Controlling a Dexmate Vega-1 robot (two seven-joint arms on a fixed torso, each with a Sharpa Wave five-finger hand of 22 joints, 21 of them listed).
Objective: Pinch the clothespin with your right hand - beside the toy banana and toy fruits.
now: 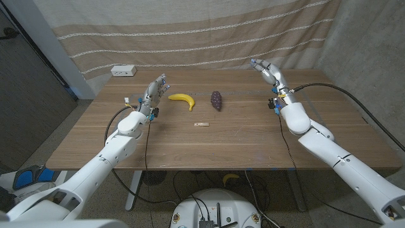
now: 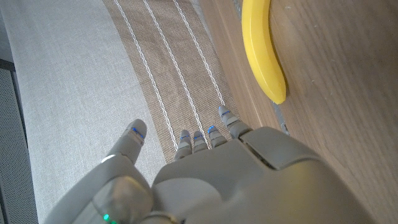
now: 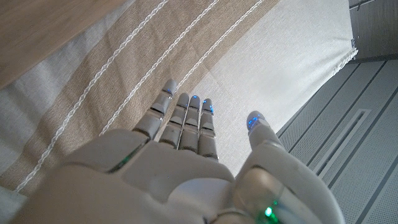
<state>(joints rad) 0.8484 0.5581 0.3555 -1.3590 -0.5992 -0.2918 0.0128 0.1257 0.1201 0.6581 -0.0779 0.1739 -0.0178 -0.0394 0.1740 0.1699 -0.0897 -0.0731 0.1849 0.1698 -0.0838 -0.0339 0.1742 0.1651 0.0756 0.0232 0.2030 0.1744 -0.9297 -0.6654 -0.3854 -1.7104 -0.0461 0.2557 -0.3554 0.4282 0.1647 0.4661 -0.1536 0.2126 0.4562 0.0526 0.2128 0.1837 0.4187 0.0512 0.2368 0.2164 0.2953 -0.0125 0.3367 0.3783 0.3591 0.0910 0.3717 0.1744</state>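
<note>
On the table (image 1: 253, 136), the clothespin (image 1: 201, 124) is left untouched before banana (image 1: 183, 99) and probably a toy fruit (image 1: 216, 100); right hand (image 1: 266, 69) is held spread, raised well apart.

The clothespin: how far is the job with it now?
Nothing is done yet. The clothespin lies untouched on the table, in front of the toy banana and a dark toy fruit. The right hand is raised, open, far from it. Reaching and pinching remain.

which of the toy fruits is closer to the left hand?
The yellow toy banana. It lies just beside the left hand; the dark purple toy fruit sits farther along, toward the table's middle.
</note>
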